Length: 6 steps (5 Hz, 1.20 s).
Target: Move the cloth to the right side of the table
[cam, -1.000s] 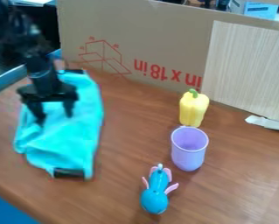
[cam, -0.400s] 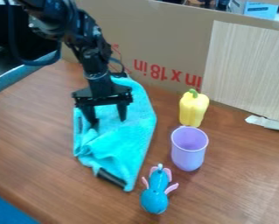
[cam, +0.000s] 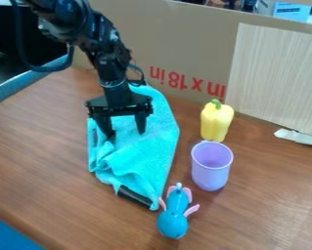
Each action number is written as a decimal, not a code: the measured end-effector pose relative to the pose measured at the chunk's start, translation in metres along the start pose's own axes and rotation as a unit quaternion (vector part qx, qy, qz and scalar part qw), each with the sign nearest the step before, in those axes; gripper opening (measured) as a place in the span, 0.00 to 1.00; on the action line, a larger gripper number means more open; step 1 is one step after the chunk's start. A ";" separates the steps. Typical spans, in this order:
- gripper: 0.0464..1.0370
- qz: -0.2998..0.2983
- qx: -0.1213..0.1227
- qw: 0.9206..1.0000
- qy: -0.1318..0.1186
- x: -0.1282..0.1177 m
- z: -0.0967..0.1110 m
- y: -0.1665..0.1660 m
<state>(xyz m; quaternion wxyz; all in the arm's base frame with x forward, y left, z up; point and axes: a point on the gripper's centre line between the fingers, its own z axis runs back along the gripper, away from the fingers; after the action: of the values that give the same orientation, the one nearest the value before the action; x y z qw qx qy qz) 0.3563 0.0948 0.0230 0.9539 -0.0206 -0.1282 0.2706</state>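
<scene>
Lying on the brown table (cam: 47, 161), left of the middle in the camera view, the turquoise cloth (cam: 142, 151) spreads in a long, uneven shape from near the cardboard down toward the front. Its lower left part is bunched into folds, while the right part lies flatter. A dark strip (cam: 134, 196) runs along its near edge, and another dark bit shows at its left edge.

Over the cloth hangs the black gripper (cam: 126, 133), its two fingers spread well apart and pointing down, with turquoise fabric visible between them. The tips meet the cloth in the view, though how hard they press cannot be told. The black arm (cam: 104, 51) comes in from the upper left, a dark cable looping beside it.

Just beyond the cloth's near corner sits a blue toy (cam: 173, 223) with pink, ear-like parts — one of them so close to the corner that touching or barely apart cannot be told. To the right of the cloth stands a lilac cup (cam: 211, 168), upright, its open mouth facing up. Behind the cup is a yellow bell pepper (cam: 215, 123) with a green stem, also upright; the two are very close.

Farther out, a cardboard panel (cam: 184, 36) with red print stands along the back of the table, and a pale wood-grain panel (cam: 276, 78) stands against its right part. Near the foot of that panel lies a white scrap (cam: 300, 137) — well apart from the cloth.
</scene>
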 end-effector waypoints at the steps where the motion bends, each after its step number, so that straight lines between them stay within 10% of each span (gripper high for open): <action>1: 0.96 -0.009 0.010 1.000 -0.014 0.001 0.003 0.028; 4: 0.96 0.005 0.045 0.999 -0.023 -0.023 0.029 0.163; 6: 0.96 0.000 0.028 1.000 -0.008 -0.032 0.043 0.177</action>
<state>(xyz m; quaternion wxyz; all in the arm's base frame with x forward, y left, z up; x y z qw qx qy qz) 0.2285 0.2279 0.0374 0.9530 0.0084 -0.1280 0.2745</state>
